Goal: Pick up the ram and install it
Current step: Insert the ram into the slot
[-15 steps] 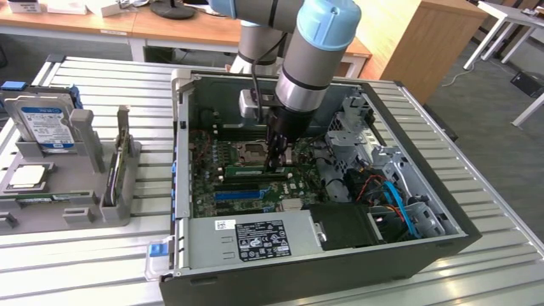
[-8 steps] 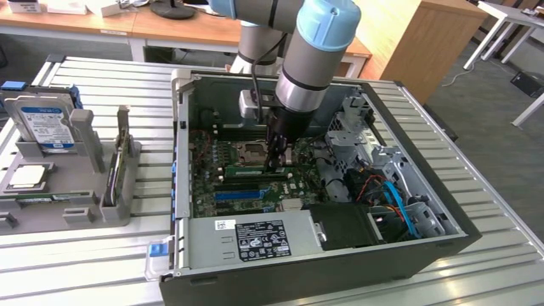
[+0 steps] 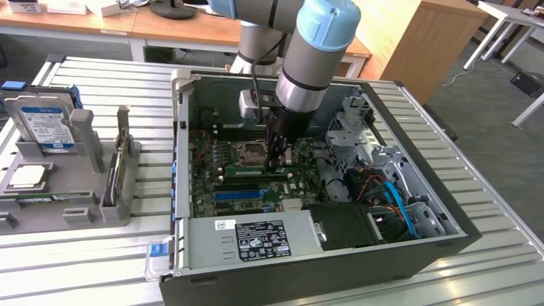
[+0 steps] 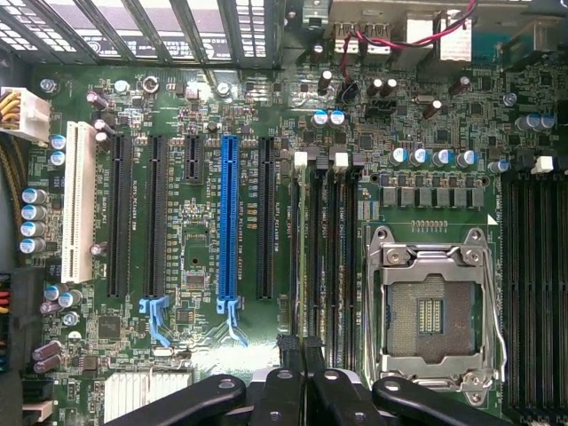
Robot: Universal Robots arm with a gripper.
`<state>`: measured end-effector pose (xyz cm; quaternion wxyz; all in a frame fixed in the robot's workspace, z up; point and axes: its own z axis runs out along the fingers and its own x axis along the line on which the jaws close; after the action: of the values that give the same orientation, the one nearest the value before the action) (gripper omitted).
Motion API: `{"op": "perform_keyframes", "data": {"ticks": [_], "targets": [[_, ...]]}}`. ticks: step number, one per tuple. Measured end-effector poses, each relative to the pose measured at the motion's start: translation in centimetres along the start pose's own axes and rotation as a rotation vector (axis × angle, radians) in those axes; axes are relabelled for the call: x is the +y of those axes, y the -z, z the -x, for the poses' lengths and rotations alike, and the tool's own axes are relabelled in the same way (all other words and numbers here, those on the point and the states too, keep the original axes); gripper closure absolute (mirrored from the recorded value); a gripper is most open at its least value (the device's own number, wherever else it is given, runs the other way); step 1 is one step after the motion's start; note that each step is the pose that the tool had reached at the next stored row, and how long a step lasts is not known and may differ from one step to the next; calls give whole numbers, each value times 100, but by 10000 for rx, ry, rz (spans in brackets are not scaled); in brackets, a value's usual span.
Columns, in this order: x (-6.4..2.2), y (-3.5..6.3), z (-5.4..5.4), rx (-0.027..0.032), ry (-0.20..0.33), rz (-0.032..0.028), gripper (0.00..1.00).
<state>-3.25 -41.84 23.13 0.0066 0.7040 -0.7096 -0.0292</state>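
Apparently seating step: clenched hand is sitting at one end of the ram, which is standing edge-up on the motherboard; latching is likely calling for straight, even downward pressure.

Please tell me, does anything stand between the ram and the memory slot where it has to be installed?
Nothing visible does. The ram already stands on edge at the memory slots beside the empty CPU socket, just below the shut gripper. Whether it is fully seated, I cannot tell.
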Motion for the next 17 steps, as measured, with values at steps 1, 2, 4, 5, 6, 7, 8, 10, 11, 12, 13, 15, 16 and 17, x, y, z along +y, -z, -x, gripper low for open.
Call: {"op": "perform_keyframes", "data": {"ticks": [1,2,4,5,6,7,8,10,11,12,13,15,16,17], "targets": [[0,-1,2,-1,0,0,88],[0,0,2,1,0,0,88],[1,0,2,1,-1,0,88],[1,0,2,2,-1,1,88],[1,-2,2,4,-1,2,88],[1,-4,2,4,-1,1,88],[1,-4,2,5,-1,2,88],[1,-5,2,3,-1,1,88],[0,-5,2,3,-1,1,88],[0,-9,2,0,0,-1,88],[0,-10,2,0,0,-1,88],[0,-9,2,2,0,-1,88],[0,-9,2,2,0,-1,88],[0,-9,2,4,-1,-1,88]]}}
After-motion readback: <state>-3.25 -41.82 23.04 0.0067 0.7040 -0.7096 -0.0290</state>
